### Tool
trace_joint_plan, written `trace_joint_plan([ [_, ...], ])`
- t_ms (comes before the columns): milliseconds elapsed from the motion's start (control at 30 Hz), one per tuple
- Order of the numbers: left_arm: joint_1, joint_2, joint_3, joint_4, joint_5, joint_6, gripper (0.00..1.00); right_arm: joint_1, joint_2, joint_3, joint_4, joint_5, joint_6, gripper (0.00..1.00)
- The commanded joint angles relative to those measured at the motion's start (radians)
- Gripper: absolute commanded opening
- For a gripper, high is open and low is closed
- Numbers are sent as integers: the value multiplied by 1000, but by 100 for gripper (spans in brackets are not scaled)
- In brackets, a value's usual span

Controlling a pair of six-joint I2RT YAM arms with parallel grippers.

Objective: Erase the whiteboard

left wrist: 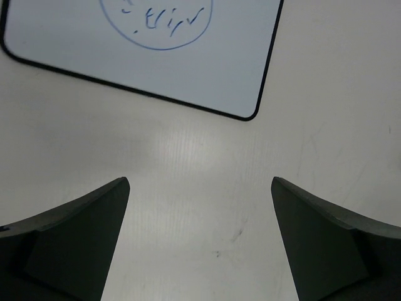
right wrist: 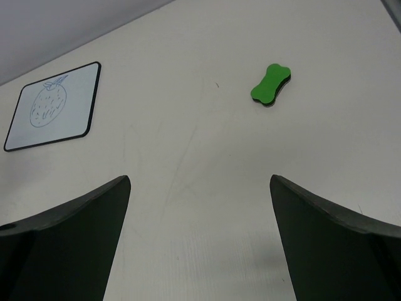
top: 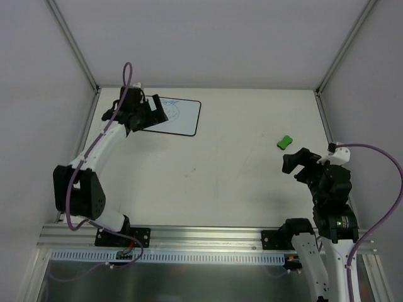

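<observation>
The whiteboard point(top: 179, 116) lies flat at the back left of the table, white with a thin black border and a blue round scribble. It also shows in the left wrist view point(left wrist: 188, 63) and small in the right wrist view point(right wrist: 55, 106). My left gripper point(top: 146, 116) is open and empty, over the table at the board's left edge point(left wrist: 200, 188). A green bone-shaped eraser point(top: 285, 141) lies at the right; it shows in the right wrist view point(right wrist: 270, 84). My right gripper point(top: 296, 165) point(right wrist: 200, 188) is open and empty, a little short of the eraser.
White walls with metal corner posts point(top: 72, 44) close in the table on three sides. An aluminium rail point(top: 208, 236) runs along the near edge with both arm bases on it. Purple cables point(top: 378, 157) loop off each arm.
</observation>
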Motion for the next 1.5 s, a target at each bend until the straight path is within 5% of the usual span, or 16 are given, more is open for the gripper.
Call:
trace_joint_plan([
  [0, -71, 168, 159, 79, -40, -40, 99, 7, 27, -1, 59, -37, 24, 99],
  [233, -173, 544, 450, 82, -50, -32, 93, 5, 47, -9, 59, -45, -2, 99],
  [433, -231, 682, 533, 87, -60, -13, 84, 8, 52, -26, 67, -45, -10, 99],
  [800, -289, 764, 501, 94, -39, -57, 63, 8, 61, -29, 73, -11, -4, 99],
  [1167, -355, 797, 458, 99, -14, -89, 57, 8, 29, -29, 71, -19, 1, 99],
  [1300, -389, 781, 394, 100, 27, -147, 44, 8, 17, -24, 71, -16, 2, 99],
  [1467, -518, 727, 282, 100, 68, -247, 40, 8, -2, -18, 70, -5, 10, 99],
])
